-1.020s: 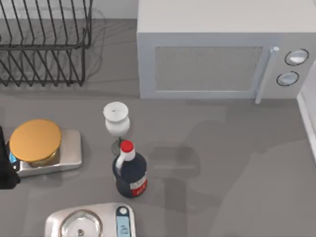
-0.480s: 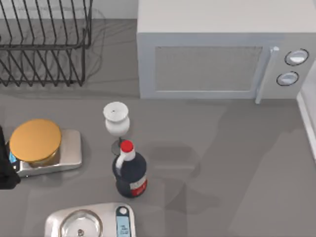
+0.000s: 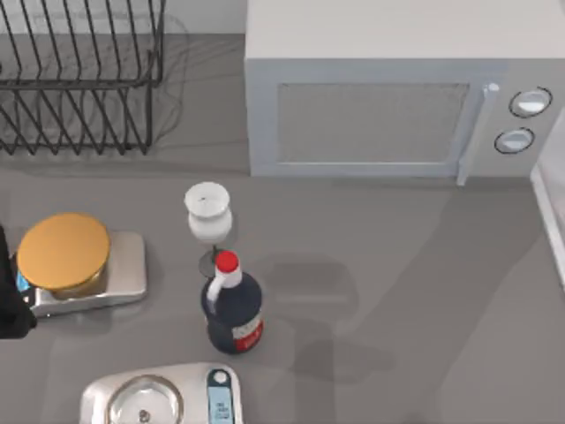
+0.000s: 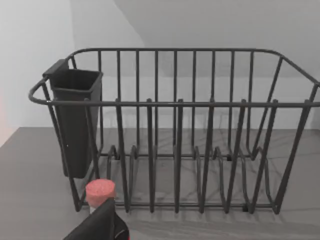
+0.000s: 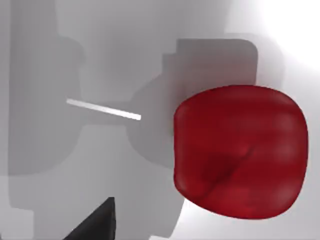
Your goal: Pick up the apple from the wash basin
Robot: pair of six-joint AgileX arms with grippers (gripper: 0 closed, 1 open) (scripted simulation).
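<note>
A glossy red apple [image 5: 240, 152] sits right of centre in the right wrist view, on a pale grey surface. It is round, with no clear long axis. A dark claw tip [image 5: 97, 222] shows at the lower left; its grip cannot be told.

Grey countertop [image 3: 415, 265] carries a microwave [image 3: 388, 97] at the back. Left of the microwave: wire dish rack [image 3: 79, 79]. In front of it: white goblet [image 3: 208, 212], dark bottle [image 3: 232, 305], two scales [image 3: 84, 265] [image 3: 163, 397].

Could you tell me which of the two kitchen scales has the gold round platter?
The scale at the table's left edge; the scale at the bottom edge has a silver one.
</note>
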